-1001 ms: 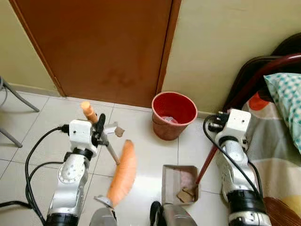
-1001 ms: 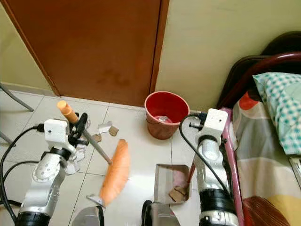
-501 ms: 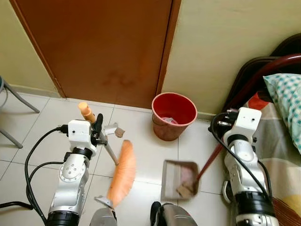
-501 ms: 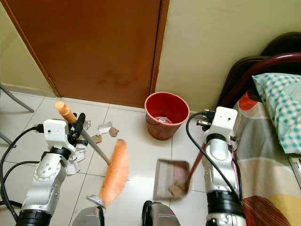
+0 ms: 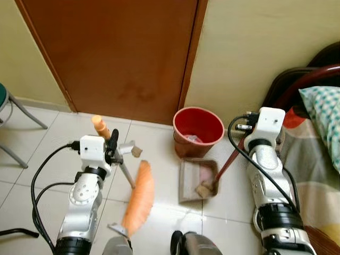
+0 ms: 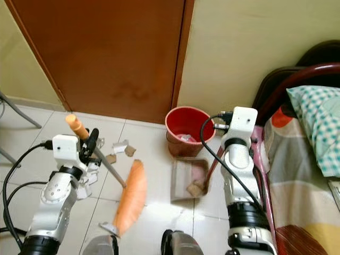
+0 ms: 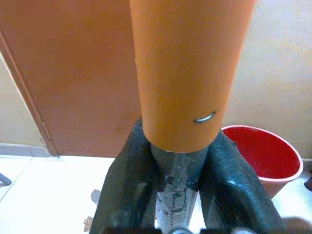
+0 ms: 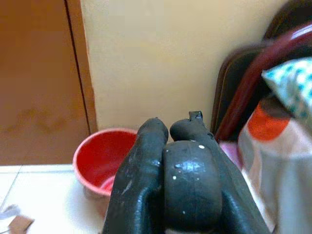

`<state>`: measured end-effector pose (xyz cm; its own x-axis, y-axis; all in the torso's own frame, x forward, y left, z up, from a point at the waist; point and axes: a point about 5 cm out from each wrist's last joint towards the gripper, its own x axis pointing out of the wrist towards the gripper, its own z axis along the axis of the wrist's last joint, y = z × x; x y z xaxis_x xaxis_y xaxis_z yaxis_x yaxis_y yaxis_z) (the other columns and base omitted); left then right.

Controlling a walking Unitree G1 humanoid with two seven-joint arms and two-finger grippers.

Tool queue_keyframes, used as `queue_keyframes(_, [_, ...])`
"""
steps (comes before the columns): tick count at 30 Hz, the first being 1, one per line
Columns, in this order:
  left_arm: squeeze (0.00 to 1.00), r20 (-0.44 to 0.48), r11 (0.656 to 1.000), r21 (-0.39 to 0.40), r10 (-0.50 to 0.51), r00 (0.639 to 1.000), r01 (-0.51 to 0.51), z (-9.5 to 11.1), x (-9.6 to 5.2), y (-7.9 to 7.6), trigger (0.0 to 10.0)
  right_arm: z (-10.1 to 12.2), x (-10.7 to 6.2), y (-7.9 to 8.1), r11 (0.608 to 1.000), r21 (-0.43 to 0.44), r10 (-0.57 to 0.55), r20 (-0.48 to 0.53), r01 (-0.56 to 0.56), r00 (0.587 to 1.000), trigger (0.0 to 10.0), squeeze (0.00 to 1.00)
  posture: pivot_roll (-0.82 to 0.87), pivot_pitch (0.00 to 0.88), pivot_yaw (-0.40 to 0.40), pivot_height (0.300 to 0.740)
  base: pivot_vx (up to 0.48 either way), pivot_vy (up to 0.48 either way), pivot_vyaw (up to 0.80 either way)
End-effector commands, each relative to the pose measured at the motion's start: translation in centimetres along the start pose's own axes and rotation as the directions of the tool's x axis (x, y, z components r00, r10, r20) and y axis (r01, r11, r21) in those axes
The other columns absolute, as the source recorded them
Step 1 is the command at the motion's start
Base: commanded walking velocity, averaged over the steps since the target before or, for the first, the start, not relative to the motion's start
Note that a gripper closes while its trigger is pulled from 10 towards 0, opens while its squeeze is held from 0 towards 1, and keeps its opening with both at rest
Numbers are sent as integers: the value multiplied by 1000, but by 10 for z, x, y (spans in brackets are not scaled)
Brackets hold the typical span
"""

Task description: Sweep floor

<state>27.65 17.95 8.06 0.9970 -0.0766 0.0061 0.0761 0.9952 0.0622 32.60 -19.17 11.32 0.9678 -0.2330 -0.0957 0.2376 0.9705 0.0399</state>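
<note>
Your broom hangs below the left gripper, whose fingers pinch its grey shaft just under the orange grip; the orange bristle head sits low over the tiles, inward of that arm. The dustpan (a few brown scraps lie in it) is held tilted, inward of and below the right gripper, just in front of the red bin. Its dark red handle runs up to that gripper, whose fingers are pressed together around it. Paper scraps lie on the floor beyond your left gripper, before the brown door. A bed lies outward of your right arm.
</note>
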Motion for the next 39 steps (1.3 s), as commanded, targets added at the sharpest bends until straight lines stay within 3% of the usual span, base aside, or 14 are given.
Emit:
queue_keyframes(1, [0, -55, 997, 64, 48, 997, -44, -10, -7, 11, 10000, 11, 1, -1, 999, 49, -6, 12, 5, 1000, 10000, 0, 4, 74, -66, 740, 0, 0, 0])
queue_keyframes(5, [0, -102, 991, 99, 105, 989, -95, -17, -8, 18, 10000, 31, 1, 8, 995, 94, 21, 47, -25, 999, 10000, 0, -9, 88, -53, 740, 0, 0, 0])
queue_keyframes(15, [0, -118, 991, 97, 101, 988, -90, -20, -4, 12, 10000, 91, 6, 32, 957, 245, 116, 159, -153, 980, 10000, 0, -14, 79, -49, 740, 0, 0, 0])
queue_keyframes(21, [0, -123, 991, 91, 104, 987, -93, -21, -4, 8, 10000, 124, 6, 44, 941, 261, 159, 222, -216, 962, 10000, 0, -14, 77, -53, 740, 0, 0, 0])
queue_keyframes(26, [0, -123, 992, 88, 103, 987, -93, -22, -3, 7, 10000, 157, 10, 40, 939, 261, 139, 305, -223, 942, 10000, 0, -13, 77, -55, 740, 0, 0, 0])
queue_keyframes(28, [0, -123, 992, 86, 103, 987, -93, -22, -3, 7, 10000, 191, 11, 35, 943, 246, 111, 404, -224, 908, 10000, 0, -17, 79, -54, 740, 0, 0, 0])
queue_keyframes(32, [0, -122, 993, 83, 97, 988, -87, -21, -1, 5, 10000, 216, 10, 28, 964, 158, 107, 500, -212, 860, 10000, 0, -18, 80, -53, 740, 0, 0, 0])
queue_keyframes(35, [0, -121, 993, 82, 96, 988, -86, -21, -1, 5, 10000, 222, 9, 26, 972, 121, 109, 535, -204, 838, 10000, 0, -17, 82, -55, 740, 0, 0, 0])
queue_keyframes(38, [0, -122, 993, 80, 95, 988, -86, -21, -1, 5, 10000, 226, 7, 28, 985, 7, 135, 584, -171, 800, 10000, 0, -16, 84, -57, 740, 0, 0, 0])
queue_keyframes(39, [0, -122, 993, 80, 95, 988, -86, -21, -1, 5, 10000, 226, 7, 28, 985, 7, 135, 584, -171, 800, 10000, 0, -16, 84, -57, 740, 0, 0, 0])
